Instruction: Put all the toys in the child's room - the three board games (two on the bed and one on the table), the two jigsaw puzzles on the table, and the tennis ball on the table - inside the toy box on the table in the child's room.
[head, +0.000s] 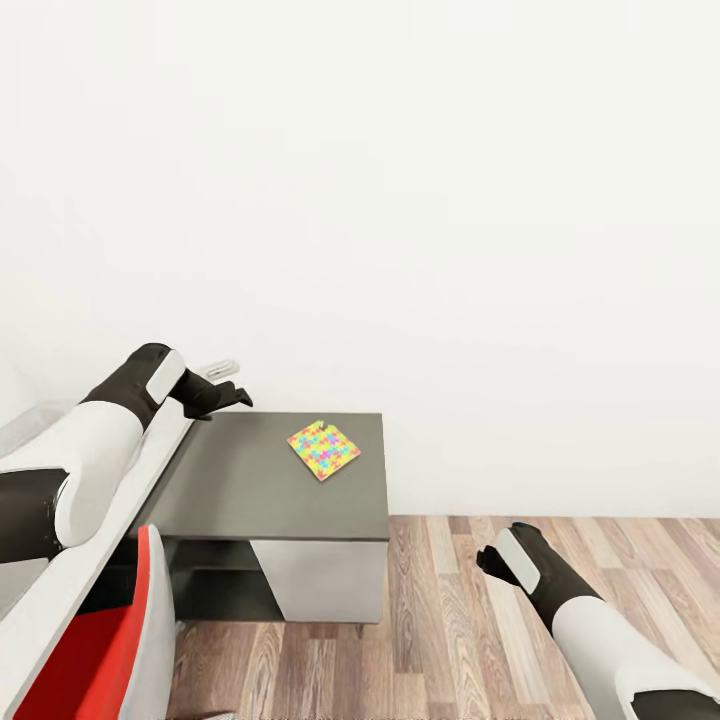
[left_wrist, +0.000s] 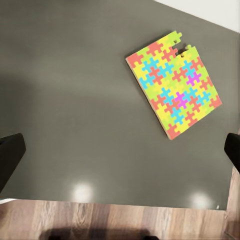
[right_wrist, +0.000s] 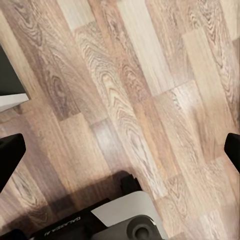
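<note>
Cut off at the picture edge in the head view: red chair (head: 90, 650), white table (head: 60, 590), both upper arms. Right gripper (head: 490, 562) fingers partly hidden behind the wrist. Left gripper (left_wrist: 120, 150) fingertips (left_wrist: 10, 155) cropped at both sides.

A dark grey-topped side cabinet (head: 250, 490) carries one jigsaw puzzle (head: 323, 449).

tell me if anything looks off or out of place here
One jigsaw puzzle lies on the dark grey side cabinet, not in a toy box, turned askew to the cabinet's edges. One corner looks notched, as if pieces are missing.
</note>
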